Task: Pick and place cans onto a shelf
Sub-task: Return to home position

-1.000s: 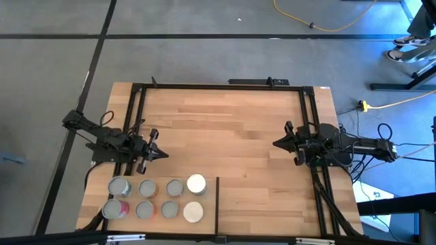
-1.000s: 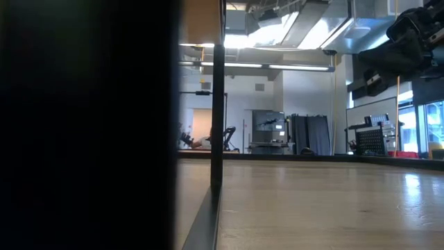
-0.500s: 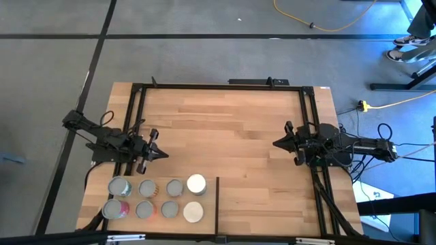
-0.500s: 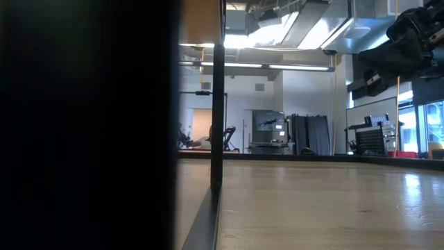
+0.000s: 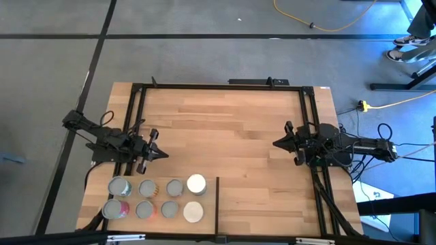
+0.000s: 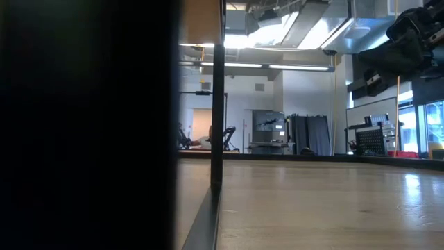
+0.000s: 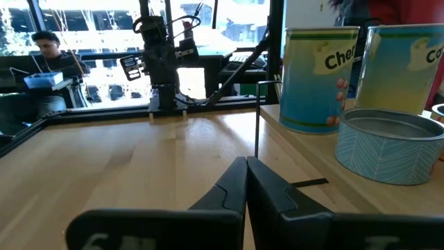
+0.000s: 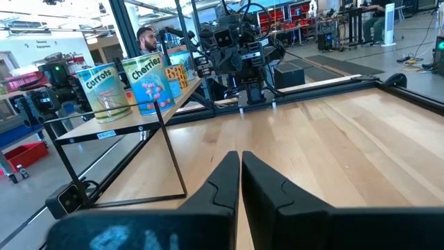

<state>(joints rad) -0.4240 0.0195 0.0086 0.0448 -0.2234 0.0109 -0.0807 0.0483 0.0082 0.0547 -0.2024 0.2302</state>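
Eight cans stand on the shelf near the empty, pinched-together left tool; the right tool, likewise closed, sits well apart.

"Where are the arms?"
"The left gripper hovers near the table's left side, the right gripper near its right side. Both arms are folded low, tips pointing inward."
"And the fingers?"
"Pressed together on both, it seems from the wrist views."

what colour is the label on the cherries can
The cherries can is yellow-green above, blue below; clearest in left wrist view.
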